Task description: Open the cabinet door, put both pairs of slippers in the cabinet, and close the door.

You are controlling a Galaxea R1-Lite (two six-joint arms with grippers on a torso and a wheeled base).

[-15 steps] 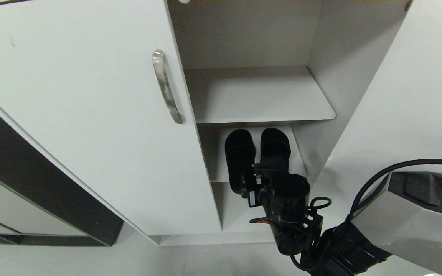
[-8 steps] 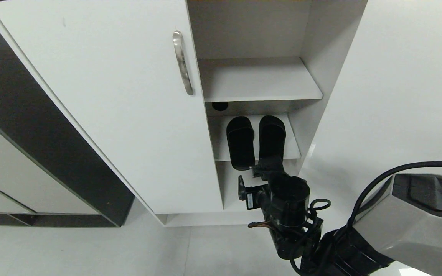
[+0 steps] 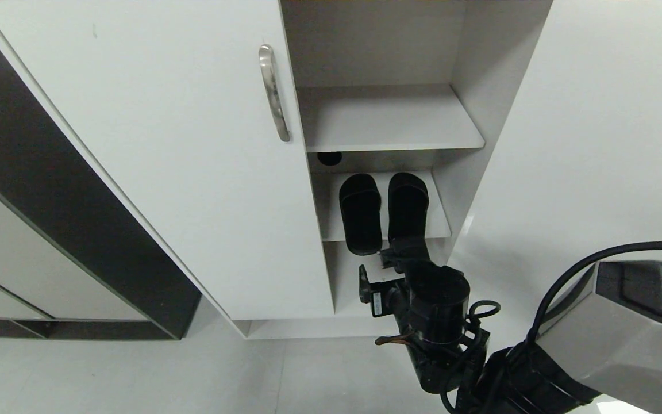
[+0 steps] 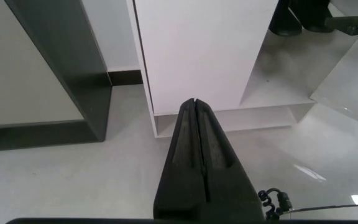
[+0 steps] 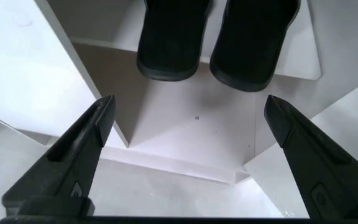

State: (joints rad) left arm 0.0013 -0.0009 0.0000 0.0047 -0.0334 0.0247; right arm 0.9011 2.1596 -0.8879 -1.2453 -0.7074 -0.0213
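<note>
A pair of black slippers [image 3: 383,210] lies side by side on the cabinet's middle shelf [image 3: 443,230], heels hanging over its front edge. My right gripper [image 3: 385,265] hovers just in front of and below those heels, open with nothing between its fingers. In the right wrist view the slippers [image 5: 213,37] sit beyond the gripper [image 5: 190,106], whose fingers [image 5: 86,149] are spread wide. The cabinet's right door [image 3: 595,132] stands open. My left gripper [image 4: 194,115] is shut on nothing, over the floor before the closed left door [image 4: 197,50].
The left door [image 3: 153,149] carries a metal handle [image 3: 273,92]. An upper shelf [image 3: 388,121] lies above the slippers and a bottom compartment [image 5: 191,130] below them. A dark panel [image 3: 49,190] stands to the left. Pale floor [image 3: 135,374] stretches in front.
The head camera pulled back, so the whole picture shifted. My right gripper has drawn back from the slippers' heels, and the slippers stay on the shelf.
</note>
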